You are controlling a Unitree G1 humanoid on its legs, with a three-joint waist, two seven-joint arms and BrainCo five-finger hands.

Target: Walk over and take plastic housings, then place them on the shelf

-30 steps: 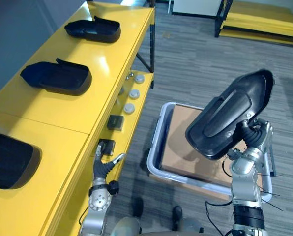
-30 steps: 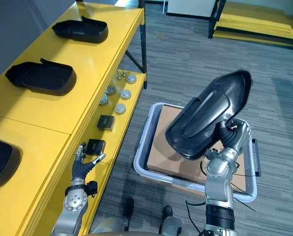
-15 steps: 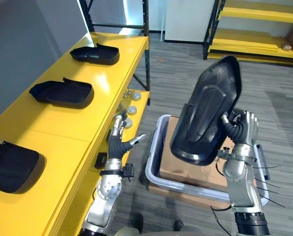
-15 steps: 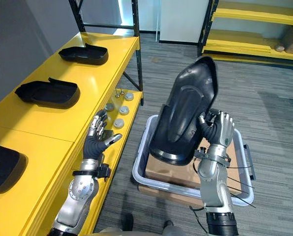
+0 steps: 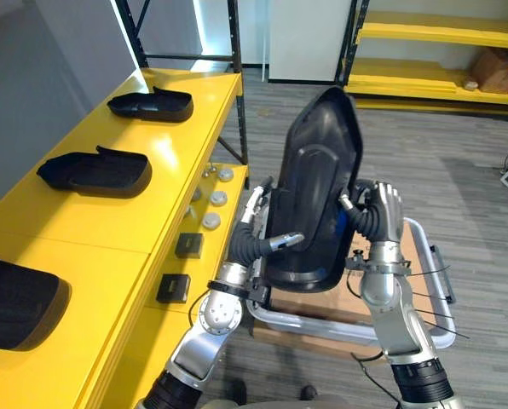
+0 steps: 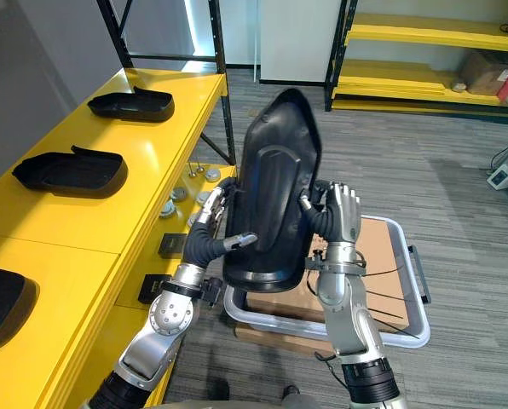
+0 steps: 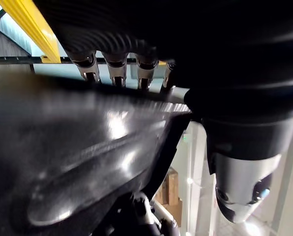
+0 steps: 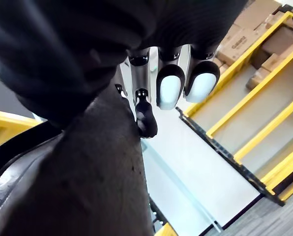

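A black plastic housing point(image 5: 314, 187) stands upright in the air in front of me, above the grey bin. My right hand point(image 5: 382, 217) is shut on its right edge, fingers curled round the rim point(image 8: 146, 115). My left hand point(image 5: 252, 243) is open at the housing's left edge. Its straight fingers point(image 7: 117, 66) reach behind the edge and its thumb point(image 5: 284, 241) lies across the front. Three more black housings lie in a row on top of the yellow shelf point(image 5: 177, 158) to my left: a far one point(image 5: 150, 104), a middle one point(image 5: 96, 170) and a near one point(image 5: 15, 294).
A grey bin point(image 5: 429, 256) with cardboard inside sits on the carpet under the housing. The shelf's lower level holds small round parts point(image 5: 211, 200) and two black boxes point(image 5: 188, 244). More yellow racks point(image 5: 441, 34) with cartons point(image 5: 497, 64) stand at the back right.
The camera has shifted. The housing has swung upright and come left towards the shelf. My left hand has risen from beside the shelf to the housing's left edge.
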